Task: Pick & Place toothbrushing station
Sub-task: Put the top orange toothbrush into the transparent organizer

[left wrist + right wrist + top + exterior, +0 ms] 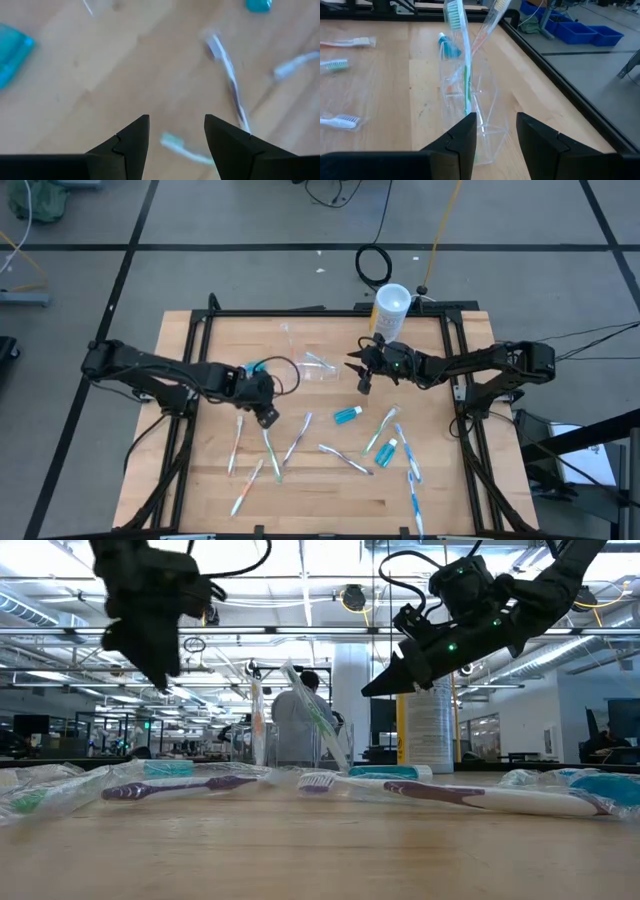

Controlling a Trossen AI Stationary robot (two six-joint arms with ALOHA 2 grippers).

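High view: both grippers hang released, left (267, 417) well left of holder (318, 367), right (363, 383) just right of it.

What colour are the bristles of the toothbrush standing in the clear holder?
Green bristles on the toothbrush in the clear holder; right wrist view shows it best.

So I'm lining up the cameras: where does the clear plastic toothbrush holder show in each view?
High view: clear plastic toothbrush holder, upper middle, between both arms.
Low view: centre, upright brushes inside.
Left wrist view: just its edge, at the top, left of centre.
Right wrist view: centre, just beyond that claw.
Shared landmark: green-handled toothbrush standing in it.
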